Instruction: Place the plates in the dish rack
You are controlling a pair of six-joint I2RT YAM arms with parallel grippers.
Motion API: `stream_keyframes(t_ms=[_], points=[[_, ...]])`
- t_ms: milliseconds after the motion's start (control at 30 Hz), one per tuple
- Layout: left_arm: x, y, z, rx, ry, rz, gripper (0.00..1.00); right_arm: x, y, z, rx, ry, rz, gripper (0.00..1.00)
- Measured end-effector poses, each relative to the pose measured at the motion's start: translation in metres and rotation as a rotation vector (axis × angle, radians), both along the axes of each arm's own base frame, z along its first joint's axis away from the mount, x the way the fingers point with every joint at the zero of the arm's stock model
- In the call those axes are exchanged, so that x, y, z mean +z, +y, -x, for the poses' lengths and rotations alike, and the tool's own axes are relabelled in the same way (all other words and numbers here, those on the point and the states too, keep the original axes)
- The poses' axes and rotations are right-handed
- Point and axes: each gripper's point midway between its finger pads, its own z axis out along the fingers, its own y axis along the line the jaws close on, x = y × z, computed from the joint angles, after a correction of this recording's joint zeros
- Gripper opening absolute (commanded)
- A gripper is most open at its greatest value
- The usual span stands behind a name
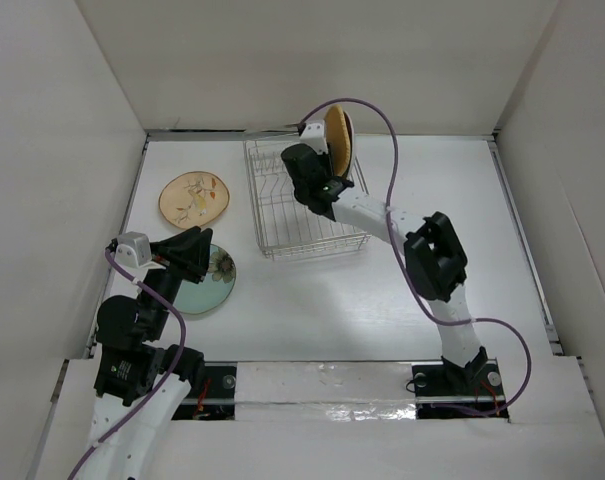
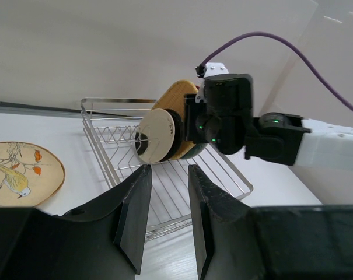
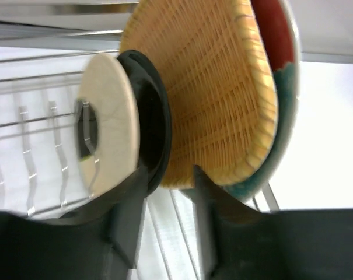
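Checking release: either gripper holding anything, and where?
Apparently nothing. Left gripper empty; right gripper closing, straddling the small black plate at its lower rim.

Bright, even white light fills the scene. The counter (image 1: 312,300) is nearly washed out, with faint soft shadows beneath the arms. A glossy strip (image 1: 322,408) along its near edge catches glare. In the right wrist view the orange-tan plate (image 3: 217,87) is close and blurred, and the fingers (image 3: 126,227) are underexposed black.
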Motion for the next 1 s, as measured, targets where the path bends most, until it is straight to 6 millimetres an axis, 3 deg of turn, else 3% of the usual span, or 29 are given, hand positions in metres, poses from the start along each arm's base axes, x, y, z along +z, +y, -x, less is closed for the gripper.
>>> stream_keyframes(t_ms=[33, 67, 167, 267, 333, 433, 500, 533, 600, 633, 667, 767, 933, 1000], points=[[0.0, 0.0, 0.0, 0.0, 0.0, 0.0, 0.28, 0.006, 0.002, 0.008, 0.024, 0.001, -0.011, 0.1], [0.0, 0.0, 0.0, 0.0, 0.0, 0.0, 0.28, 0.013, 0.007, 0.018, 0.064, 0.004, -0.028, 0.02], [0.0, 0.0, 0.0, 0.002, 0.0, 0.0, 0.25, 0.041, 0.046, 0.062, 0.234, -0.012, -0.142, 0.0], [0.0, 0.003, -0.001, 0.016, -0.002, 0.001, 0.14, 0.064, 0.107, 0.121, 0.436, -0.02, -0.255, 0.0], [0.001, 0.005, 0.0, 0.026, -0.006, 0.004, 0.04, 0.065, 0.15, 0.165, 0.561, -0.002, -0.322, 0.0], [0.004, 0.01, 0.001, 0.05, -0.016, 0.011, 0.0, 0.038, 0.196, 0.229, 0.714, 0.088, -0.401, 0.0], [0.006, 0.014, 0.003, 0.07, -0.026, 0.02, 0.0, 0.009, 0.21, 0.258, 0.758, 0.168, -0.451, 0.01], [0.007, 0.016, 0.004, 0.079, -0.031, 0.024, 0.0, -0.006, 0.214, 0.268, 0.761, 0.205, -0.472, 0.09], [0.01, 0.02, 0.006, 0.098, -0.043, 0.034, 0.0, -0.035, 0.221, 0.28, 0.738, 0.268, -0.517, 0.18], [0.011, 0.022, 0.007, 0.104, -0.048, 0.038, 0.0, -0.049, 0.225, 0.284, 0.722, 0.297, -0.54, 0.37], [0.012, 0.024, 0.008, 0.113, -0.053, 0.042, 0.0, -0.063, 0.229, 0.288, 0.703, 0.324, -0.563, 0.44], [0.014, 0.027, 0.009, 0.128, -0.06, 0.05, 0.04, -0.099, 0.239, 0.296, 0.643, 0.401, -0.65, 0.55], [0.014, 0.028, 0.011, 0.131, -0.063, 0.056, 0.11, -0.146, 0.251, 0.307, 0.537, 0.505, -0.796, 0.57], [0.016, 0.029, 0.013, 0.129, -0.068, 0.062, 0.12, -0.152, 0.256, 0.308, 0.503, 0.518, -0.86, 0.57]])
